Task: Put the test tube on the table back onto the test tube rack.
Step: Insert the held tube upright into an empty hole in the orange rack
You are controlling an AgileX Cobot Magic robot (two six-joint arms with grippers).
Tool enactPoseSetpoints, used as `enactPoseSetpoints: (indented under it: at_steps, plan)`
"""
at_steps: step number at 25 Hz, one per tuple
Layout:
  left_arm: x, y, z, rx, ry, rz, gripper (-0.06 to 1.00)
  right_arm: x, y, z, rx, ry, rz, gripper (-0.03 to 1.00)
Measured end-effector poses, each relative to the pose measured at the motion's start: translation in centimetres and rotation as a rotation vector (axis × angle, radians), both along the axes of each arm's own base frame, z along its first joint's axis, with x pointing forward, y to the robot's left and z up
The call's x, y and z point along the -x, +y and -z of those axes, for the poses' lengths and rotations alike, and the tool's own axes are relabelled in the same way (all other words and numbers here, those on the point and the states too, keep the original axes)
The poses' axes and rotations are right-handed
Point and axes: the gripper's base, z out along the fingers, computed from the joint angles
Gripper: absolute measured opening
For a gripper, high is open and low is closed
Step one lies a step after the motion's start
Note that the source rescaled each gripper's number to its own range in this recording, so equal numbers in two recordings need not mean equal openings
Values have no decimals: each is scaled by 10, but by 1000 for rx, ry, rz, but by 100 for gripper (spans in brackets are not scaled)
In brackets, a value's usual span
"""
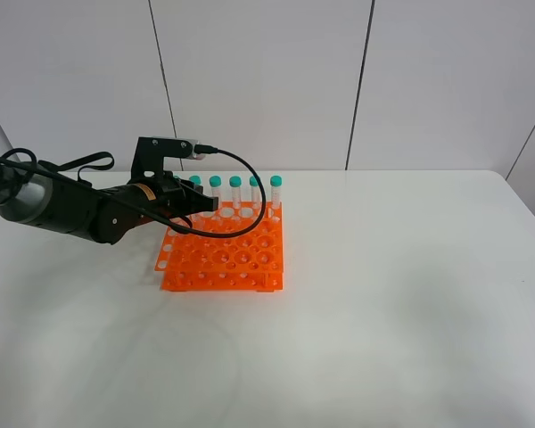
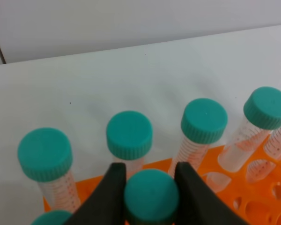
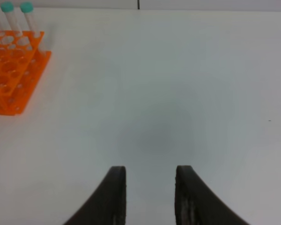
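Note:
My left gripper [image 2: 151,187] is shut on the teal cap of the test tube [image 2: 151,199] and holds it upright over the orange test tube rack [image 2: 218,165], just in front of the back row of tubes. Whether its tip sits in a hole is hidden. In the high view the left gripper [image 1: 205,203] hovers over the rack's [image 1: 223,259] back left part and hides the held tube. My right gripper [image 3: 150,187] is open and empty above the bare table [image 3: 178,93], far from the rack [image 3: 14,70].
Several identical teal-capped tubes [image 1: 235,192] stand in the rack's back row, close around the held one [image 2: 129,134]. Another cap [image 2: 49,218] shows beside the gripper. A black cable [image 1: 250,192] loops from the left arm over the rack. A panelled wall stands behind the table [image 1: 410,294].

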Motion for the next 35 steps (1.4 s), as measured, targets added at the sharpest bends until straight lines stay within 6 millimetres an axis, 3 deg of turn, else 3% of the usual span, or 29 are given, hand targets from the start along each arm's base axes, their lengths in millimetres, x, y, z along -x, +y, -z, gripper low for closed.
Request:
enactPoseSetpoints:
  at_steps: [20, 27, 35]
  plan:
    - [5, 1, 7, -6, 9, 4, 0, 0, 0, 0, -1, 0, -1, 29]
    - [9, 3, 18, -23, 69, 3, 14, 0, 0, 0, -1, 0, -1, 29]
    - [9, 3, 18, -22, 69, 2, 17, 0, 0, 0, -1, 0, -1, 29]
